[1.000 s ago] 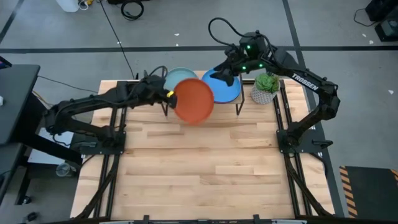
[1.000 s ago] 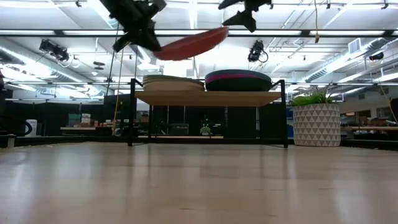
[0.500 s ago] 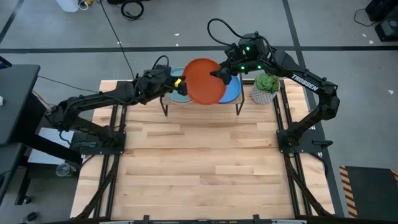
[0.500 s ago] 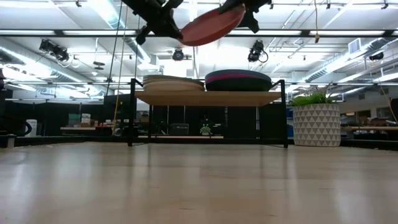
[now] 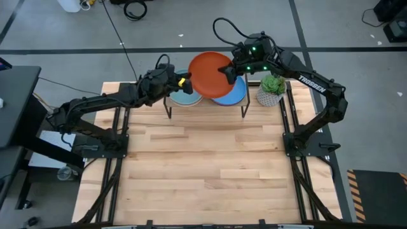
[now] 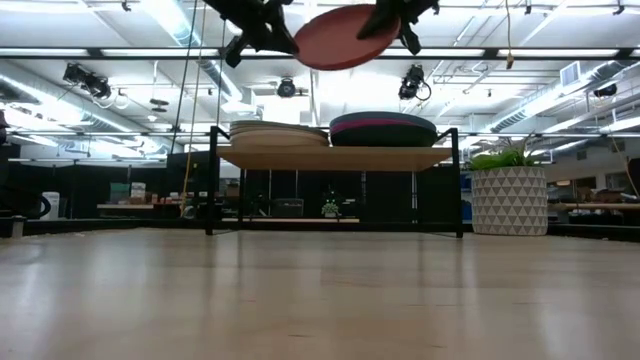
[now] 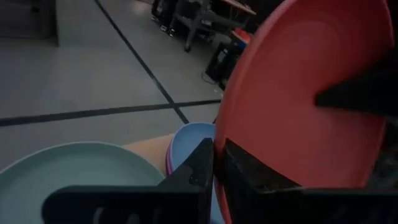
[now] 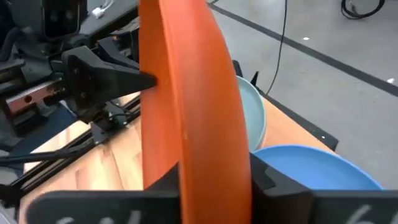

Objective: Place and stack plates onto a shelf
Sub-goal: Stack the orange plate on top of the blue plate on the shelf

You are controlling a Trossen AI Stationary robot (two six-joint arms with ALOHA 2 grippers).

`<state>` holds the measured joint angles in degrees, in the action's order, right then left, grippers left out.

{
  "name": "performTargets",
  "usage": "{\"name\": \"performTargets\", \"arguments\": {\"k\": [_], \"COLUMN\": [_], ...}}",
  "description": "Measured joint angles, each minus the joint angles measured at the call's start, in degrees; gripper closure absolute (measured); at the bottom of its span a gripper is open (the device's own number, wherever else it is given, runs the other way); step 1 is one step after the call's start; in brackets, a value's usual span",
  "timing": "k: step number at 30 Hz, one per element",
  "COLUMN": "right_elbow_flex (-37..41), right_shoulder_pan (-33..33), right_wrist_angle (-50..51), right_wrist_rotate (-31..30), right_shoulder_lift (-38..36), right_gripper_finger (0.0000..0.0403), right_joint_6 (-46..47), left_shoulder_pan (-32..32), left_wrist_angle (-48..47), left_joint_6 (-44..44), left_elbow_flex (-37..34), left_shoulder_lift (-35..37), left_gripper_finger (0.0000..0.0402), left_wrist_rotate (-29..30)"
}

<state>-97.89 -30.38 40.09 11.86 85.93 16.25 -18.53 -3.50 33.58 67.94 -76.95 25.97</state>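
An orange plate [image 5: 208, 75] hangs in the air above the shelf [image 6: 340, 157], held between both grippers. My left gripper [image 5: 183, 81] is shut on its left rim and my right gripper [image 5: 227, 74] on its right rim. On the shelf top lie two stacks of plates. The left stack [image 6: 278, 133] has a light teal plate [image 5: 184, 97] on top. The right stack [image 6: 383, 128] has a blue plate [image 5: 234, 95] on top. The orange plate hides much of both stacks from above. My left gripper pinches the orange plate's left rim [image 7: 229, 149] between its two fingers, one above the rim and one below, coming level from the table's left. The plate is lifted clear of the shelf, steeply tilted. My right gripper pinches the opposite rim [image 8: 214, 163], its fingers [image 8: 261, 180] either side of the edge, coming from the table's right. The plate hangs between the two grippers above the stacks.
A green plant in a white patterned pot [image 5: 271, 89] stands just right of the shelf. The shelf's black legs [image 6: 459, 185] stand at the table's far edge. The wooden table [image 5: 203, 165] stretches toward the near edge.
My left gripper has carried the orange plate up and toward the far right, from in front of the shelf to above it. The plate has tilted further from level. Its right rim has come between my right gripper's fingers, which have shut on it.
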Motion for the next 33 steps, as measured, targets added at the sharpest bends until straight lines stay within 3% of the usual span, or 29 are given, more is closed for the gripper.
{"name": "performTargets", "arguments": {"k": [6,13,18,23,29,33], "right_elbow_flex": [0.0,-0.04,-0.04,2.55,10.83,16.22], "right_shoulder_pan": [-2.27,-5.91,-8.91,-13.04,-17.37,-17.81], "right_wrist_angle": [-0.02,4.31,11.59,11.47,6.51,2.84], "right_wrist_rotate": [1.93,7.34,5.92,6.91,16.43,19.57], "right_shoulder_lift": [0.0,-0.02,0.04,0.22,0.22,0.22], "right_gripper_finger": [0.035,0.0332,0.0336,0.0335,0.0336,0.0335], "right_joint_6": [-0.93,-0.2,-3.05,-3.94,-1.68,0.23], "left_shoulder_pan": [-1.32,-5.23,-7.74,-8.32,-8.25,-8.25], "left_wrist_angle": [-0.16,-2.13,-5.27,-5.75,-5.85,-5.79], "left_joint_6": [-4.31,-8.5,-9.2,-8.72,-6.96,-6.79], "left_elbow_flex": [0.0,0.02,0.02,0.02,0.02,0.02], "left_shoulder_lift": [0.68,5.62,9.08,9.97,9.94,9.94], "left_gripper_finger": [0.0345,0.0229,0.0175,0.0172,0.0185,0.0188], "left_wrist_rotate": [-5.03,-6.21,-10.47,-13.43,-18.28,-20.1]}}
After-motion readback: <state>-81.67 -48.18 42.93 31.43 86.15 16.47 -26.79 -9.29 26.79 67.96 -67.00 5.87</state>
